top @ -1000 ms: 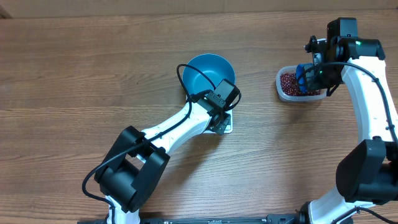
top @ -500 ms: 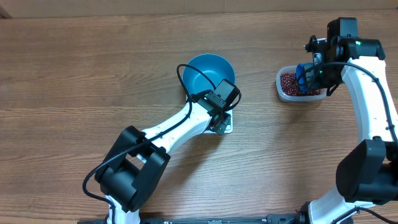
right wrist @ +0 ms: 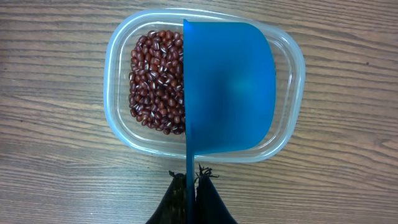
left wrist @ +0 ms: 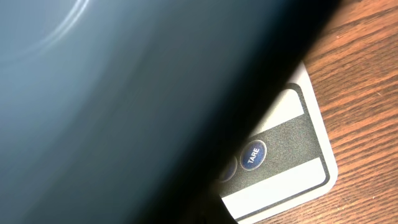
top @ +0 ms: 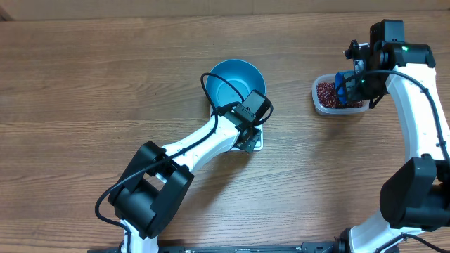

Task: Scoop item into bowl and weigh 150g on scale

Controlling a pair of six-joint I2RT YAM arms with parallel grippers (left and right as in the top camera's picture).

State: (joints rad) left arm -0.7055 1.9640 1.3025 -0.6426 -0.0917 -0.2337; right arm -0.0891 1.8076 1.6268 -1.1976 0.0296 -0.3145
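Observation:
The blue bowl [top: 228, 81] stands on the white scale [top: 256, 144], which it mostly hides. My left gripper [top: 252, 107] is at the scale's buttons, in front of the bowl, its jaws hidden under the wrist. In the left wrist view the bowl's wall [left wrist: 93, 93] fills the frame above the scale's label strip [left wrist: 292, 180]. The red-brown beans [right wrist: 155, 81] lie across the bottom of a clear tub [right wrist: 292, 68]. My right gripper [right wrist: 191, 180] is shut on the thin handle of a blue scoop [right wrist: 227, 93], held over the tub's right half.
The clear tub [top: 320, 105] sits at the far right of the wooden table, under the right arm. The scale's TARE button [left wrist: 253, 154] shows just beside the bowl's shadow. Bare wood lies to the left and front.

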